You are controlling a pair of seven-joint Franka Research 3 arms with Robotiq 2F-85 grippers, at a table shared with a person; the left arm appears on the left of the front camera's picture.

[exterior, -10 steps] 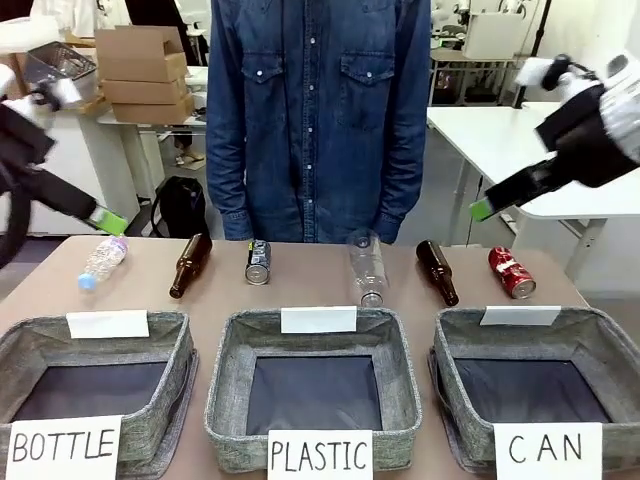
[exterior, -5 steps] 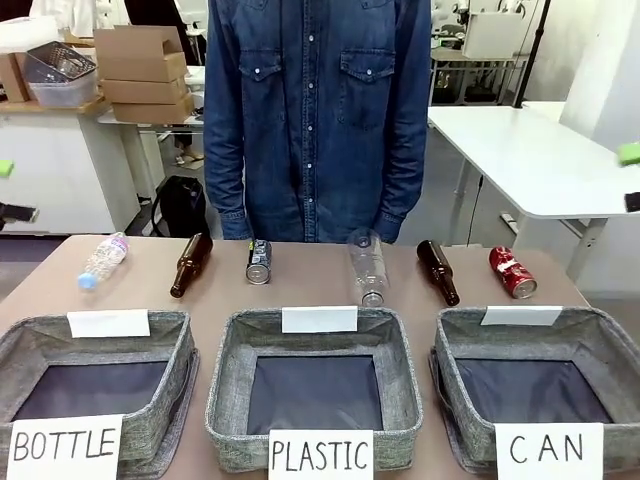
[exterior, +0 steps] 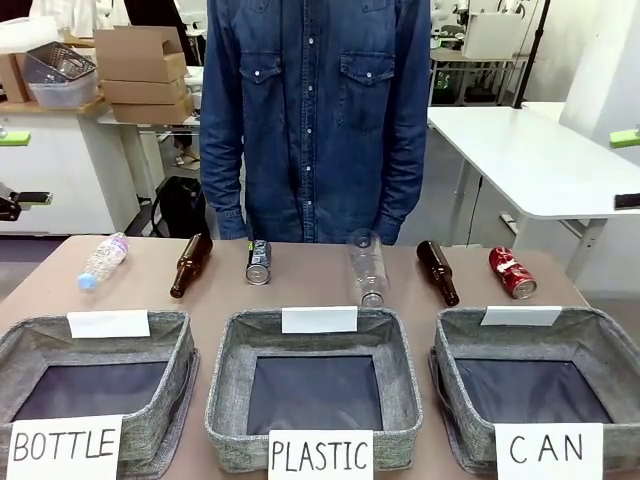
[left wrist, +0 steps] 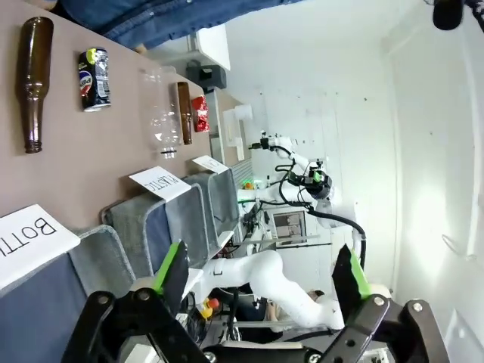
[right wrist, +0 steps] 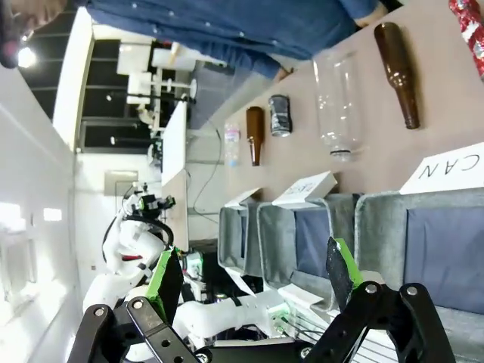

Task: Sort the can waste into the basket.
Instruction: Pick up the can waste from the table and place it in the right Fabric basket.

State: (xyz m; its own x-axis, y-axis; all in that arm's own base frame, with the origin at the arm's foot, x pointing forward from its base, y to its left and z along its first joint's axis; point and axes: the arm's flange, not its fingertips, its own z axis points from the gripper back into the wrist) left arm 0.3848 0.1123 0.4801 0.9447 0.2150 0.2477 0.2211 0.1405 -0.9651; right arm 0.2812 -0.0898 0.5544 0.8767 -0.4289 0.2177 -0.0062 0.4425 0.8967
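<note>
Two cans lie on their sides along the table's far edge: a dark can point(exterior: 258, 262) point(left wrist: 94, 68) point(right wrist: 280, 115) left of centre and a dented red can point(exterior: 512, 272) point(left wrist: 200, 113) point(right wrist: 469, 23) at the right. The grey basket point(exterior: 600, 340) point(right wrist: 378, 227) signed "CAN" stands at the front right, just in front of the red can, with nothing in it. My left gripper point(exterior: 20, 168) point(left wrist: 257, 272) and right gripper point(exterior: 627, 168) point(right wrist: 253, 280) show at the picture's side edges, high above the table. Both are open and hold nothing.
Baskets signed "BOTTLE" point(exterior: 20, 340) and "PLASTIC" point(exterior: 225, 340) stand at front left and centre. Two brown bottles point(exterior: 190, 264) point(exterior: 438, 271) and two clear plastic bottles point(exterior: 103, 260) point(exterior: 367, 266) lie in the cans' row. A person in a denim shirt point(exterior: 315, 110) stands behind the table.
Both arms have drawn back outward and upward from over the table's far corners. Only their fingertips now show at the front view's side edges. The cans and bottles have not moved.
</note>
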